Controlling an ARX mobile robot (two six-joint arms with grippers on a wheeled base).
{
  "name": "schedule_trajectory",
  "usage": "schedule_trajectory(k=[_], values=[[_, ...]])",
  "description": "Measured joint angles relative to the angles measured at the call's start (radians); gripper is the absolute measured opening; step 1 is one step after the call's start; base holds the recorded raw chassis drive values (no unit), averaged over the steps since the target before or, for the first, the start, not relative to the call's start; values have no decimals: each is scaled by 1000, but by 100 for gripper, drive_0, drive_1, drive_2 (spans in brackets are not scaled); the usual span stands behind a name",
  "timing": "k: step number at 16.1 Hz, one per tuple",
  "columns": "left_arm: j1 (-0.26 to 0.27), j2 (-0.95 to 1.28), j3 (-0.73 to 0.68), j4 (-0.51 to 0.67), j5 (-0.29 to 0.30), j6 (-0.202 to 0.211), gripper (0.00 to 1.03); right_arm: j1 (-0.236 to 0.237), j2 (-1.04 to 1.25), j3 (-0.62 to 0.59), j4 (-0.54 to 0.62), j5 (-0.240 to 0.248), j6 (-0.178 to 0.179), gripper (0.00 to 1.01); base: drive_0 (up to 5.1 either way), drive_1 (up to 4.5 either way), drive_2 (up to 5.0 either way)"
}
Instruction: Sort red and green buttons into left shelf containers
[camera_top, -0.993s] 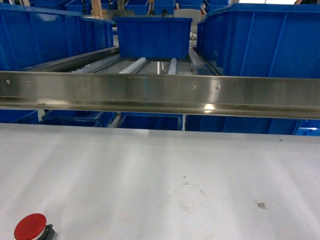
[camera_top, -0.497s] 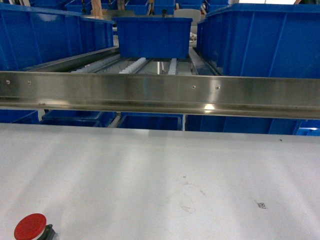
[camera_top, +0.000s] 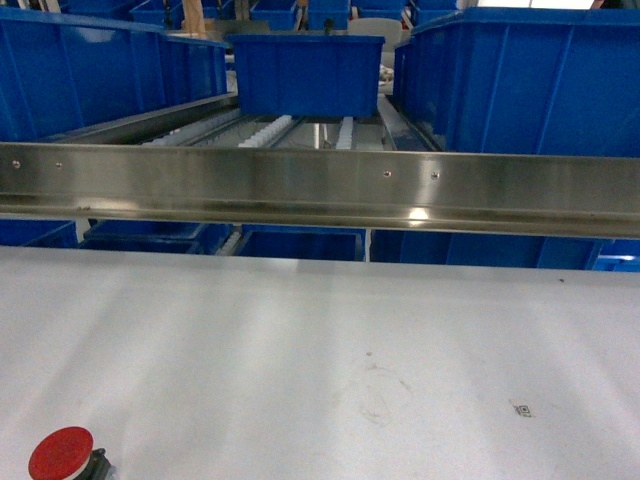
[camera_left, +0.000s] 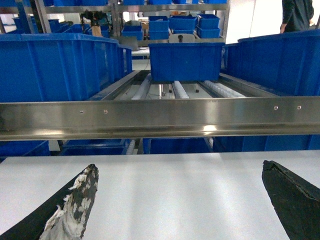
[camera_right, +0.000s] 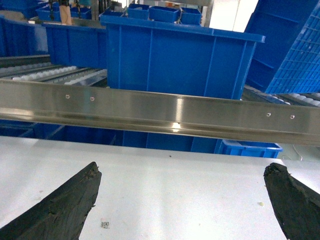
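A: Where was the red button (camera_top: 62, 453) found?
B: It was seen at the near left corner of the bench (camera_top: 330, 340), cap up on its dark body, partly cut by the frame edge. No green button was seen in any view.

A: And the grippers?
B: The left gripper (camera_left: 182, 200) was held with fingers wide apart, nothing between them, above bare bench. The right gripper (camera_right: 185, 200) was likewise spread and empty. Neither was seen in the head view.

A: How was the button judged to handle?
B: It was judged light, rigid and not fragile. The domed cap looked smooth and likely slippery; the body below the cap was judged the better hold.

A: Room to move?
B: Open bench was noted all round. A steel rail (camera_top: 320, 190) was noted across the far edge, to be cleared before the left bin (camera_top: 95, 75).
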Motion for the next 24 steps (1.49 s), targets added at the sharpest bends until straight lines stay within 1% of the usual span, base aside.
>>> schedule_trajectory(k=[1,2,3,4,5,6,7,9,10,13,14,15,16,21,22,23,24], values=[[-16,108,0,100,-2,0,98,-39,116,0,97,-39,-11,98,0,0,0],[-50,287,3,224,-18,0,98,-76,285,1,224,-87,-34,98,0,0,0],[-84,439,12,311,-41,2,98,-90,447,3,336,-127,-67,98,0,0,0],[-121,612,43,386,-61,-1,98,-115,612,5,425,-150,-92,98,0,0,0],[-140,728,65,429,-88,-2,98,-136,774,32,455,-170,-122,98,0,0,0],[-150,859,89,470,-111,-14,98,-147,914,68,482,-169,-152,98,0,0,0],[-161,936,99,490,-135,-22,98,-153,995,99,465,-180,-175,98,0,0,0],[-166,1059,115,495,-158,-43,98,-163,1142,138,490,-189,-209,98,0,0,0],[-167,1101,116,500,-167,-51,98,-174,1197,157,461,-202,-224,98,0,0,0],[-164,1138,118,501,-175,-74,98,-180,1331,162,472,-204,-253,98,0,0,0],[-164,1138,121,502,-175,-79,98,-179,1338,169,461,-204,-254,98,0,0,0],[-164,1138,122,503,-174,-80,98,-155,1360,183,509,-171,-259,98,0,0,0],[-164,1138,122,503,-175,-81,98,-145,1346,183,509,-153,-261,98,0,0,0],[-164,1138,122,503,-175,-83,98,-145,1323,183,511,-147,-265,98,0,0,0],[-164,1138,122,502,-174,-83,98,-93,1329,164,531,-139,-267,98,0,0,0],[-165,1138,122,503,-175,-83,98,-74,1352,172,533,-109,-263,98,0,0,0],[-165,1138,122,503,-174,-83,98,-67,1440,200,565,-108,-266,98,0,0,0]])
